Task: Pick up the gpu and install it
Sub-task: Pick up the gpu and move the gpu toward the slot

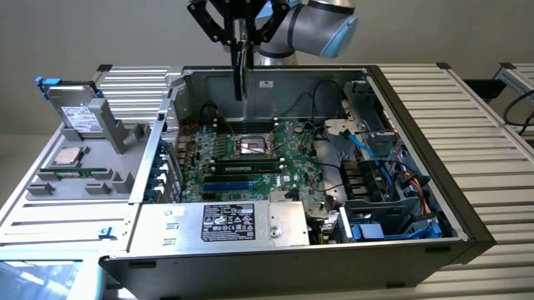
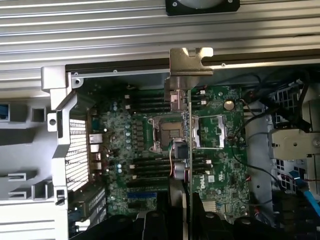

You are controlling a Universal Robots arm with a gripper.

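The gripper [image 1: 241,34] is pinching the gpu [image 1: 240,69] tight between its black fingers and is holding it up in the air over the open computer case [image 1: 276,269]. The gpu is hanging apart from the parts below it. It is looking like a thin, flat, dark card, and the exterior view is showing just its skinny side. In the wrist view its edge is showing as a thin green line with a dark side next to it. A shiny silver plate [image 2: 190,62] is sitting at the end far from the fingers. The card is hanging straight up and down, but its long way is running level, from the fingers toward the far wall of the case. Its lower edge is pointing down at the green motherboard [image 1: 250,159], near the far wall of the case and above the square chip socket [image 1: 252,145].
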